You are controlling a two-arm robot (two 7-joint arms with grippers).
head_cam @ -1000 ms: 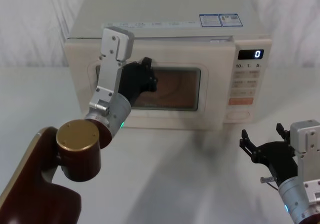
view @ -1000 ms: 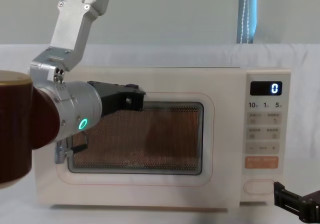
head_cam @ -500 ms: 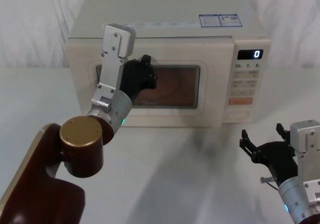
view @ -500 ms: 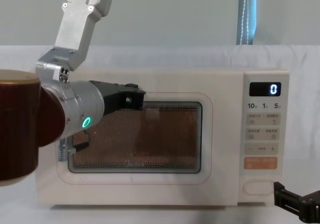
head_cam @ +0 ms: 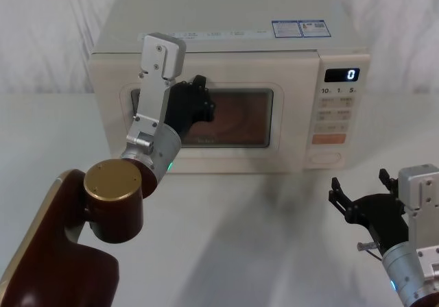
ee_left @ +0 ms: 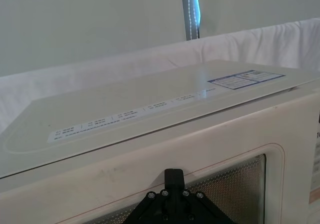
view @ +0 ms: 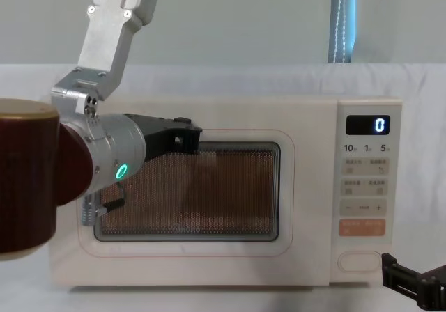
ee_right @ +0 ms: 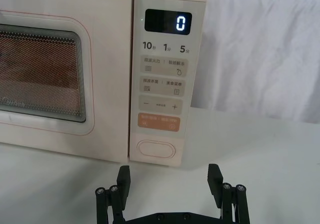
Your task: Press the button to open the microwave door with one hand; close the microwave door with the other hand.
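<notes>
The cream microwave door (head_cam: 230, 157) with its dark window is still very slightly ajar. My left gripper (head_cam: 203, 100) is shut, with its black tip (ee_left: 173, 174) against the door's upper frame (ee_left: 90, 184), left of the window's middle (view: 209, 190). The wide cream pill-shaped button (head_cam: 325, 157) sits at the bottom of the control panel, below the orange key (ee_right: 156, 120). My right gripper (head_cam: 360, 187) hovers open low over the table, in front of and below the button (ee_right: 156, 149), apart from it. One of its fingers (view: 390, 270) shows beside the button (view: 358, 262).
The microwave (head_cam: 226, 19) stands at the back of a white-draped table (head_cam: 260, 238). Its display (ee_right: 167, 22) reads 0. White cloth hangs behind it. My left arm's brown elbow (head_cam: 113, 197) takes up the near left.
The door was slightly ajar and now sits nearly shut, still just ajar. My left gripper moved forward with it. The right gripper has not moved.
</notes>
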